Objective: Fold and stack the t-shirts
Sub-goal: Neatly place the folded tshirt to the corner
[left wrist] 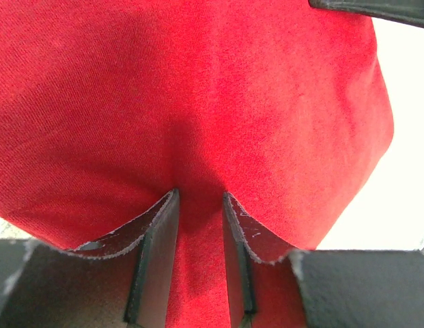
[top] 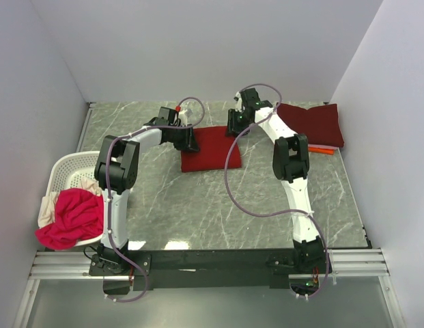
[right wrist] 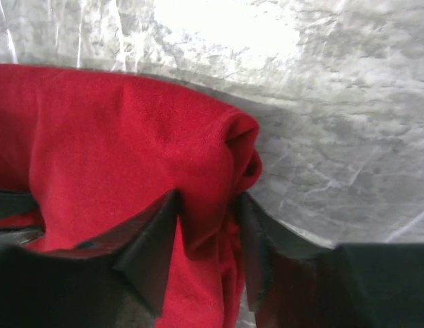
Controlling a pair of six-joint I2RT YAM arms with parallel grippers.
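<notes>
A folded dark red t-shirt point(top: 210, 152) lies on the table's middle back. My left gripper point(top: 189, 141) is at its far left corner, and in the left wrist view point(left wrist: 200, 198) its jaws are parted over the red cloth point(left wrist: 198, 102). My right gripper point(top: 236, 127) is at the far right corner, and in the right wrist view point(right wrist: 208, 201) it is closing on a bunched fold of the same cloth point(right wrist: 130, 150). A folded maroon t-shirt point(top: 313, 123) lies at the back right on an orange one point(top: 321, 149). A magenta-pink t-shirt point(top: 72, 217) and a cream one point(top: 45, 209) hang from the basket.
The white lattice basket point(top: 65, 168) stands at the left edge of the grey marble table point(top: 198, 205). White walls close in the back and both sides. The arms' bases sit on the black rail point(top: 212, 260) at the near edge.
</notes>
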